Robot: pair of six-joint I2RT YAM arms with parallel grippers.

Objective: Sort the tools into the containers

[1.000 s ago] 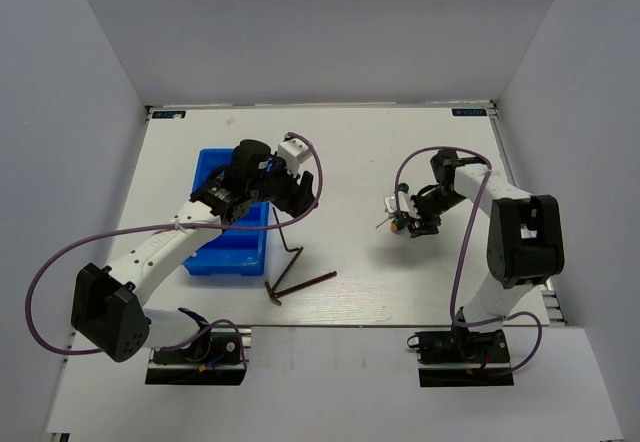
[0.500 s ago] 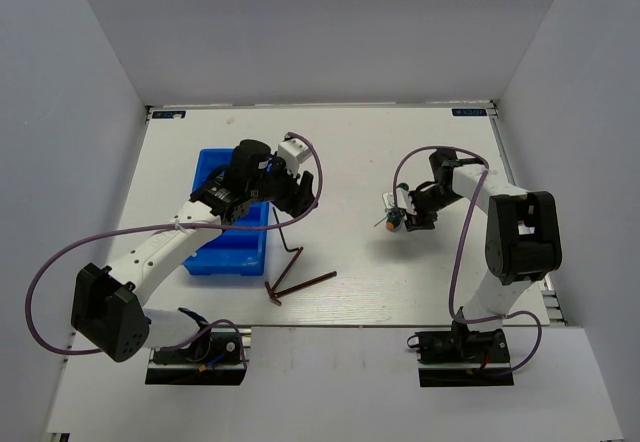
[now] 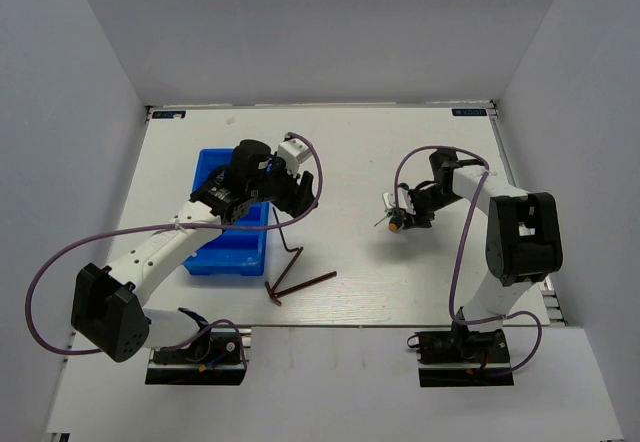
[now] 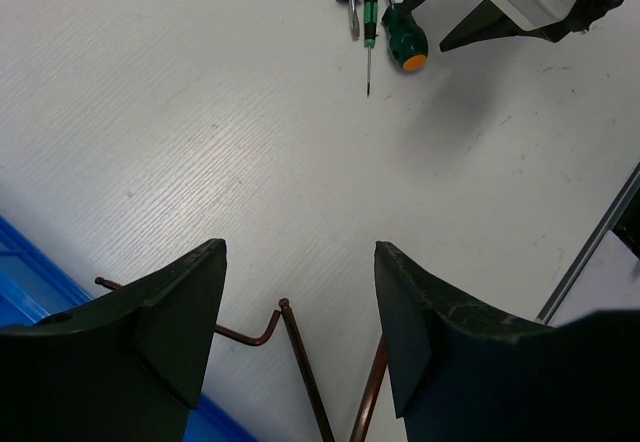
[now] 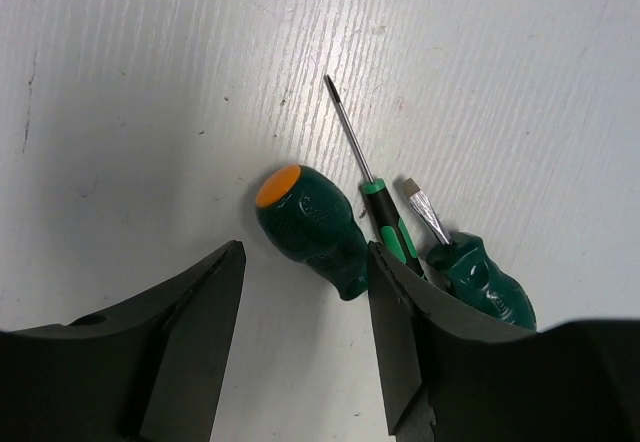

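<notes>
right gripper (image 5: 305, 252) wide open over the stubby screwdriver (image 5: 310, 227), so pickup's on. next: drop, pinch it. left gripper (image 4: 300, 262) also wide, over hex keys (image 4: 300, 362).

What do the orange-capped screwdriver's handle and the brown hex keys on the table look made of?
Orange-capped screwdriver: handle looks like moulded green plastic or rubber, smooth, glossy grip surface, smooth orange end cap. Hex keys: probably metal, thin bent rods with a dull brown, faintly coppery sheen.
</notes>
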